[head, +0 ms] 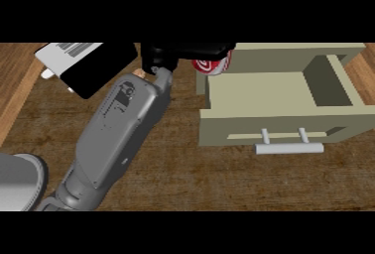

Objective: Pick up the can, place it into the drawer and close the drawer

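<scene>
One can [213, 65] (in robot hand)

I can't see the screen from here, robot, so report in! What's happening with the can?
One robot hand in view, curled on the can. Can held at the drawer's back left corner, not yet inside. Drawer open. Black box left, not blocking.

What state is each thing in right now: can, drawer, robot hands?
Can: held up beside the drawer's left wall, not yet inside.
Drawer: pulled open, nothing visible inside.
Left robot hand: curled on the can.
Right robot hand: out of view.
</scene>
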